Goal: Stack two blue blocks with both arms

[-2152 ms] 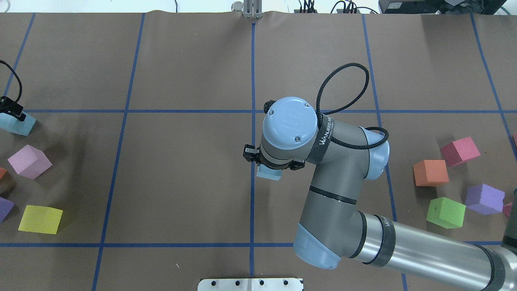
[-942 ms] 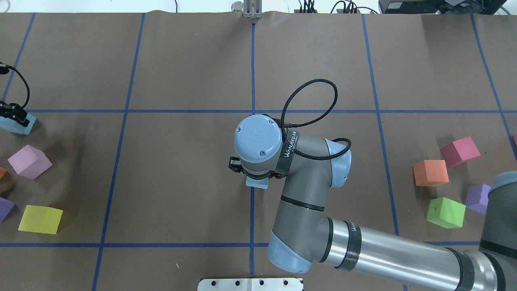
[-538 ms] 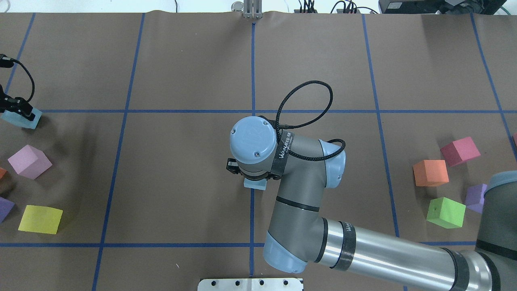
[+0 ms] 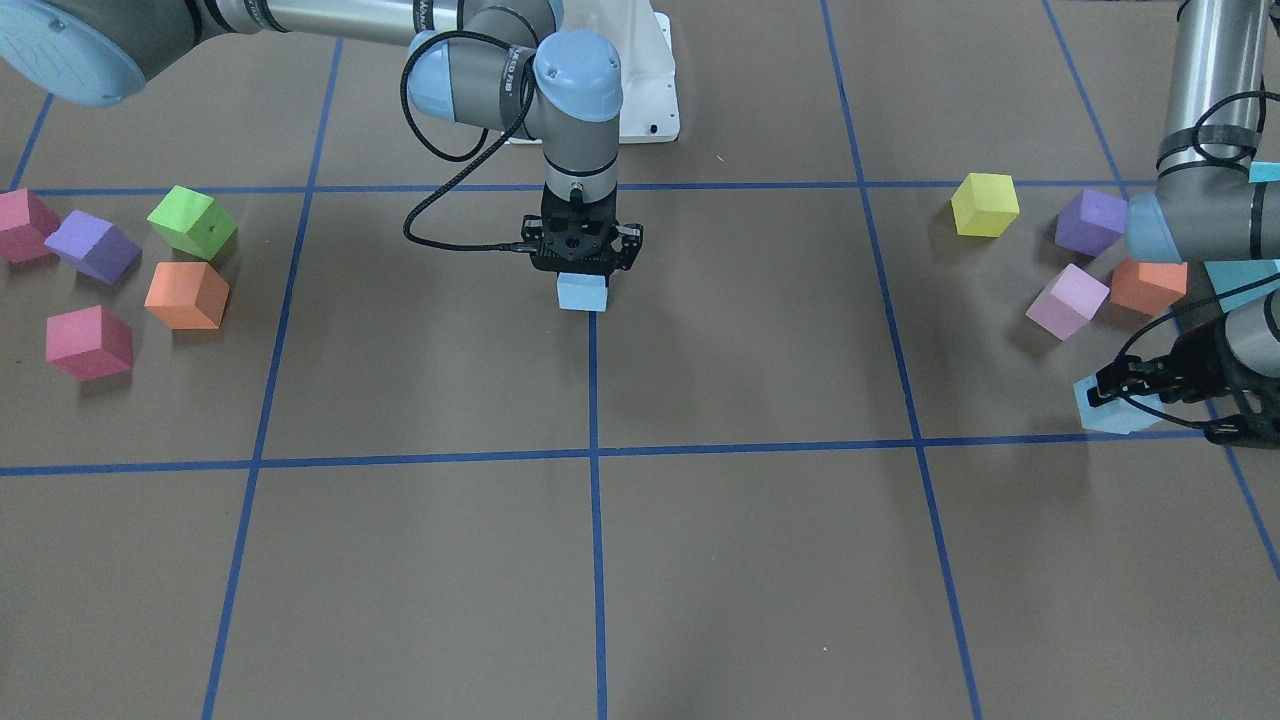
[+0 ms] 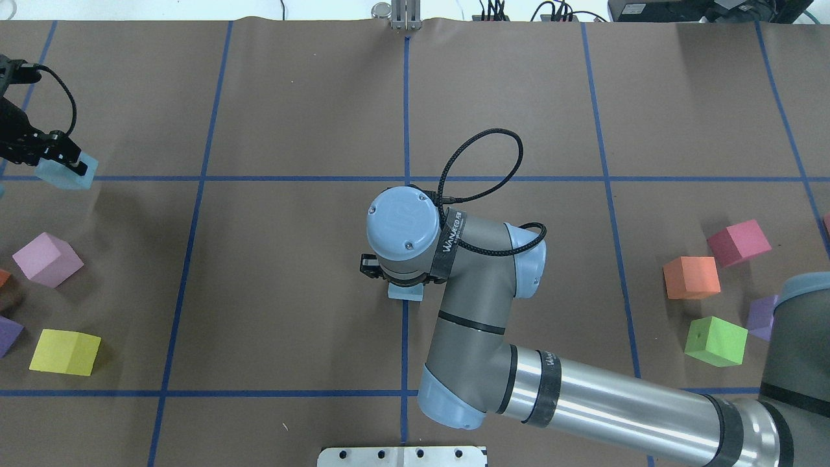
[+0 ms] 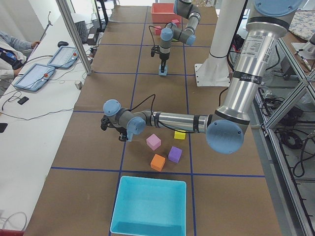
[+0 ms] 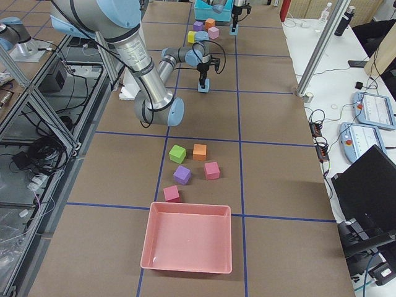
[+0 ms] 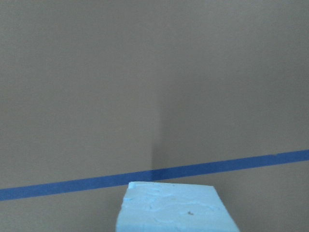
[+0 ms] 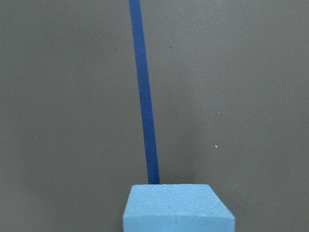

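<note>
Two pale sky-blue foam cubes are each clenched in a black two-finger gripper. The centre blue cube (image 4: 583, 294) sits square to the blue tape grid (image 4: 592, 400), on the middle line, grasped by the right gripper (image 4: 584, 272); whether it touches the table cannot be told. The outer blue cube (image 5: 58, 178), turned askew, is grasped by the left gripper (image 5: 65, 162), at ten o'clock from the centre one in the overhead view. Neither has a long axis. A black strap (image 5: 452, 235) on the right arm (image 5: 583, 395) reads "WANJEED". Four coloured foam cubes (image 4: 1067, 300) lie on the robot's left and five more coloured cubes (image 4: 187, 295) on its right.
</note>
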Robot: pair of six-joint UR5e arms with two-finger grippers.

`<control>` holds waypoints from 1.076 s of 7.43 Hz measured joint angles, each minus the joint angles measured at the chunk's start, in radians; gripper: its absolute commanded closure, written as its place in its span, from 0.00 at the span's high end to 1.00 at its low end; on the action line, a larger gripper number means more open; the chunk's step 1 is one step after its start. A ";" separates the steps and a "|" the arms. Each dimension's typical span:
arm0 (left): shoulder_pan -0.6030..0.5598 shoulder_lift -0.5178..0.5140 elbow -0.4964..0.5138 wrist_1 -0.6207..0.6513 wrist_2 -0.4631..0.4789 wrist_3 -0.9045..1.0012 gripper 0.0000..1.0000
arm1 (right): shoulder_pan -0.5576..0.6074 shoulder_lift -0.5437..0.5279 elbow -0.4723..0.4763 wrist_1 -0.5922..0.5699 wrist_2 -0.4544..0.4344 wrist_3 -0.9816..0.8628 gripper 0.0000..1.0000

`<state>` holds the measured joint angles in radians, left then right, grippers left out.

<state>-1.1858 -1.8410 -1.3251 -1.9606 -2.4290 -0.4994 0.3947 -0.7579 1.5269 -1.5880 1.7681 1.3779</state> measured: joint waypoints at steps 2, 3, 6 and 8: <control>0.000 -0.008 -0.039 0.038 -0.007 -0.037 0.44 | 0.002 0.011 -0.023 0.021 0.003 -0.024 0.84; 0.000 -0.011 -0.056 0.061 -0.011 -0.044 0.44 | 0.004 0.011 -0.025 0.022 0.006 -0.028 1.00; 0.000 -0.022 -0.102 0.095 -0.016 -0.095 0.44 | 0.049 0.005 0.001 0.016 0.084 -0.040 1.00; 0.006 -0.046 -0.217 0.225 -0.016 -0.140 0.44 | 0.098 -0.038 0.067 0.007 0.130 -0.055 1.00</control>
<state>-1.1798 -1.8869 -1.5421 -1.7359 -2.4445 -0.6391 0.4929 -0.7956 1.5940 -1.5812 1.8979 1.3228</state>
